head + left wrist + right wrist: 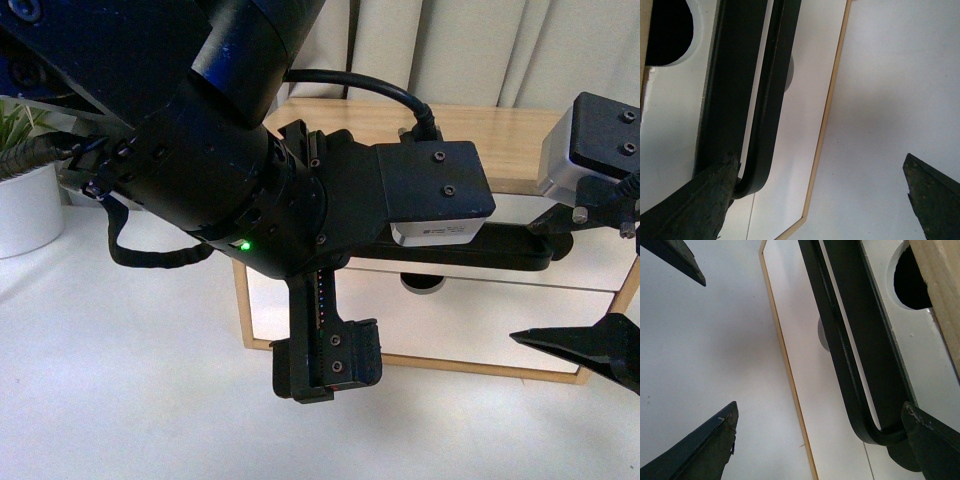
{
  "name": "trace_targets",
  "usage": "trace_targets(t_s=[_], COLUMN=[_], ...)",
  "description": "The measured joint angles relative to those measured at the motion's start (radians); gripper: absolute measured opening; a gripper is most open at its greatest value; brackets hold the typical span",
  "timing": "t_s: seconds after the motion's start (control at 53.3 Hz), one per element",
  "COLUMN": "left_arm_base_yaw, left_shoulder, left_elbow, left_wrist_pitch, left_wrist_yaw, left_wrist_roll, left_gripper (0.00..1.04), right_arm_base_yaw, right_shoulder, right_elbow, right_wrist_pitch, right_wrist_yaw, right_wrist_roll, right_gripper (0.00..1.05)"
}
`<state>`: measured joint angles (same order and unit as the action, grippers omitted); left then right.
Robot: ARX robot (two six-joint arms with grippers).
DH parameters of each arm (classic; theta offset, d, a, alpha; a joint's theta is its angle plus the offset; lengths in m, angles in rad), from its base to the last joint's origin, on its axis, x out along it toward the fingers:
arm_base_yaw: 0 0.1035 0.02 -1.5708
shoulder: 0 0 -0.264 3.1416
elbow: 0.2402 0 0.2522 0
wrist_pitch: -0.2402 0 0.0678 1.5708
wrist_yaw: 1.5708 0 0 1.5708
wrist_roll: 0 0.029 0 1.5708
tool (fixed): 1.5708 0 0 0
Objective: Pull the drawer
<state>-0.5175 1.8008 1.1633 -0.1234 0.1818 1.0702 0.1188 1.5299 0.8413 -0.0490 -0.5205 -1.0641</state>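
Note:
The drawer (pixel 560 215) is the upper white front of a wooden cabinet, mostly hidden in the front view by my left arm (pixel 250 180). Its wide black bar handle (pixel 770 90) runs below the half-round notch (pixel 670 30). My left gripper (pixel 815 200) is open, and one finger (pixel 695 205) lies right against one rounded end of the bar. My right gripper (pixel 817 440) is open too, straddling the other end of the handle (pixel 840 340), with one finger (pixel 935 440) close beside the bar's curve. Neither gripper has closed on the handle.
Below is a plain white drawer front (pixel 470 320) with no handle, framed by the cabinet's wooden edge (pixel 430 362). A potted plant in a white pot (pixel 25 205) stands at the far left. The white table surface (pixel 120 400) spreads in front; curtains hang behind.

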Motion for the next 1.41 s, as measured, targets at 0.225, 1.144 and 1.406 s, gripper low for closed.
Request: trace_targets(t_s=[0.225,1.144,1.406], left_arm_base_yaw=[0.000,-0.020,-0.021], left_shoulder=[0.006,-0.024,-0.087], left_elbow=[0.019,-0.010,-0.073], left_wrist_pitch=[-0.050,-0.104,-0.135], left_wrist_yaw=[-0.010,-0.019,0.001], left_wrist_roll=[0.030,0.130,0.190], left_gripper=[0.98,0.98,0.98], right_arm_base_yaw=[0.011,0.042,0.042], right_shoulder=[0.047,0.086,0.024], right_elbow=[0.030,0.036,0.005], right_wrist_pitch=[0.018,-0.073,-0.174], right_wrist_yaw=[0.022,0.016,-0.002], right_wrist_roll=[0.008,-0.054,-0.106], right_gripper=[0.96,0.96,0.96])
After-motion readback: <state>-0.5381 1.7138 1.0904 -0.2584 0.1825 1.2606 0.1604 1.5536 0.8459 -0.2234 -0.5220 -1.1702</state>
